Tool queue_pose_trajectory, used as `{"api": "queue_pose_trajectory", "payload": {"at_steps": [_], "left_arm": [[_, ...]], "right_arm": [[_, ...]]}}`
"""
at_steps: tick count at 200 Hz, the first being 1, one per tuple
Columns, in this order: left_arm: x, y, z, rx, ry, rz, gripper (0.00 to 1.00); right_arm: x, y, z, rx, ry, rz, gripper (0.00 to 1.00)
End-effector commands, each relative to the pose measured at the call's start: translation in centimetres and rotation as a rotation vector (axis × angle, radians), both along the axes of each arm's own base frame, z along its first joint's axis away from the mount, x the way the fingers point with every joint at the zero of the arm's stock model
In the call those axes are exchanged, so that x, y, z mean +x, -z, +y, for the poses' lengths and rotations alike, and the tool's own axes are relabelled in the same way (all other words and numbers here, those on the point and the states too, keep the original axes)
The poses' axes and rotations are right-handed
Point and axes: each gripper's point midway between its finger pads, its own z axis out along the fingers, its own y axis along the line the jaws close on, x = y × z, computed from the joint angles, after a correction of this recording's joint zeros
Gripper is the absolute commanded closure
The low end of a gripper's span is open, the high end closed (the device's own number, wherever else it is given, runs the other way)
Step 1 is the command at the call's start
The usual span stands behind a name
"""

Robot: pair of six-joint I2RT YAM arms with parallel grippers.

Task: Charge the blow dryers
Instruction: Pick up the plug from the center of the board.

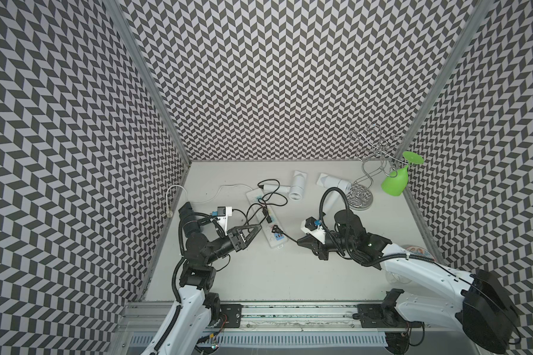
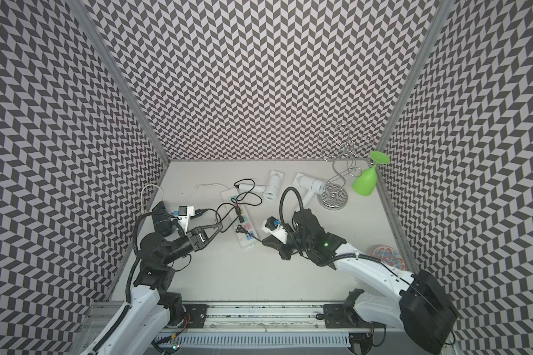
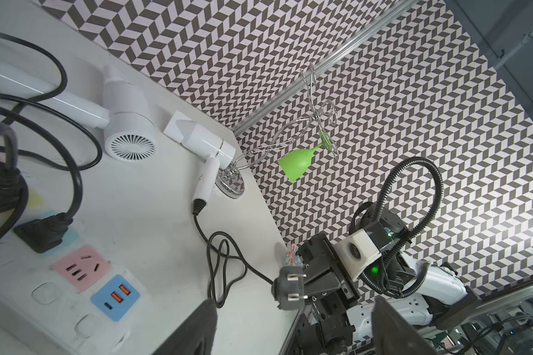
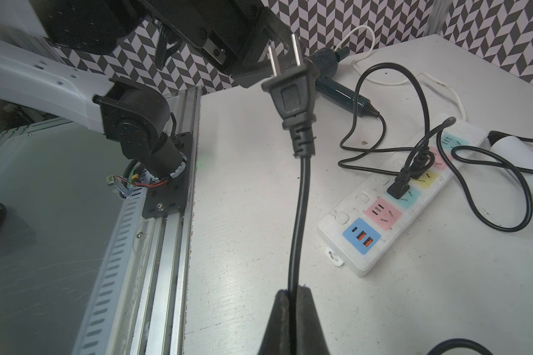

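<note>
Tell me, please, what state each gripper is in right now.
Left gripper: open, holding nothing.
Right gripper: shut on the black cord just behind its plug.

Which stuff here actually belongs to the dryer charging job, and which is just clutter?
Job:
power strip; white dryer beside it; second white dryer; black dryer; loose plug, its cord pinched in the right gripper.

Clutter:
wire rack; green glass hanging on it; plate.

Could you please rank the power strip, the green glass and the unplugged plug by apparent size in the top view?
Power strip
Green glass, nearly equal; hanging nearer the camera, so unsure
Plug, clearly smallest
</note>
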Motion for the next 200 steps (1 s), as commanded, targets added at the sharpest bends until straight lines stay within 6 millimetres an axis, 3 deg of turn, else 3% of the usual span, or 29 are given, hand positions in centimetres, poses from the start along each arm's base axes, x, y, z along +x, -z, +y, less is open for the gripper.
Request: {"api": "queue_pose_trajectory", "payload": {"at_steps": [1,36,51,140,180,200], "left_arm": [[-0.1,-0.2,-0.2,-0.002,-0.037,-0.007,0.16],[0.4,0.7,-0.5,0.047,-0.111,0.000,0.22],[0.7,1.0,-0.4,0.063,-0.132,0.007,0.32],[1.2,2.0,-0.2,0.096,-0.159,0.018,0.68],[1.1,2.1,-0.3,0.096,-0.155,0.019,0.69],[1.0,2.2,-0.3,0.098,-0.148,0.016,0.62]], "right_arm": [[0.4,-1.6,1.1,0.046,-0.017,-0.017,1.00],[0.7,-1.3,1.7,0.030,-0.006,0.014,1.00],[0.5,-1.3,2.0,0.028,-0.014,0.017,1.00],[-0.4,-0.6,3.6,0.002,-0.052,0.056,1.00],[-0.4,-0.5,3.9,0.001,-0.051,0.070,1.00],[-0.2,-0.6,4.0,0.003,-0.044,0.078,1.00]]}}
